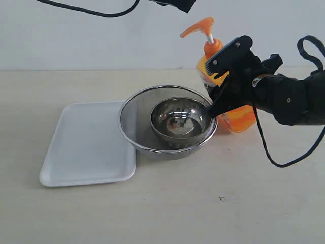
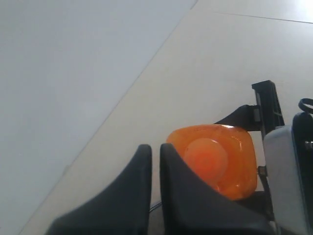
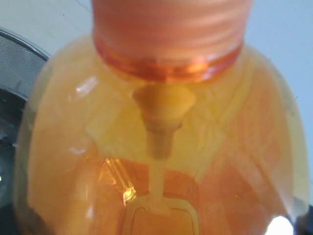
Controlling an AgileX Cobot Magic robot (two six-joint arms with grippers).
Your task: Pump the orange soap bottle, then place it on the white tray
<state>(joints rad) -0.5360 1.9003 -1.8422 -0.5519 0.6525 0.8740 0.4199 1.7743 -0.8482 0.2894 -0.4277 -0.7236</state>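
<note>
Nearest you on the counter [image 1: 203,203], the white tray [image 1: 86,147] lies bare against the left side of the mesh strainer [image 1: 133,119]. Just behind the strainer's right side, your right pincer [image 1: 222,76] is clamped round the body of the orange soap bottle [image 1: 239,118]. Above the bottle your left pincer [image 2: 155,149] hangs over the pump head [image 2: 208,159], fingers closed on nothing. I judge pumping is the step in hand: press the left squarely down on the head while the right holds firm

Orange soap btl [image 1: 239,118], white tray [image 1: 86,147], silver mesh strainer [image 1: 133,122].
</note>
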